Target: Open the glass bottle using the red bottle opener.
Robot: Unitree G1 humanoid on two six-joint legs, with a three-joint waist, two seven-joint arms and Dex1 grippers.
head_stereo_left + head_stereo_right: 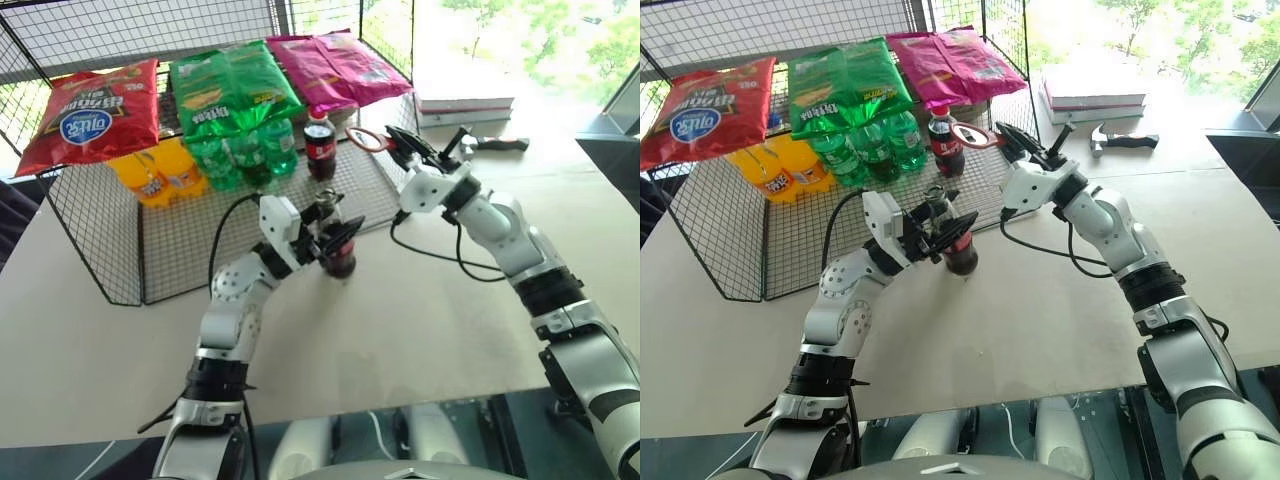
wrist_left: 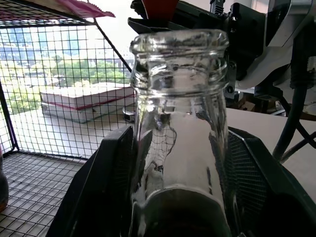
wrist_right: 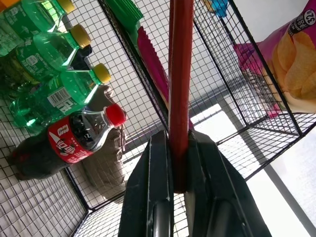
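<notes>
Two head cameras look forward and down over the counter from side-by-side spots, sharing both arms, the wire rack and the glass bottle. The left wrist camera sits very close behind the bottle's neck, facing the rack. The right wrist camera looks along the red bottle opener into that same rack.

Red bottle opener, clear glass bottle
</notes>
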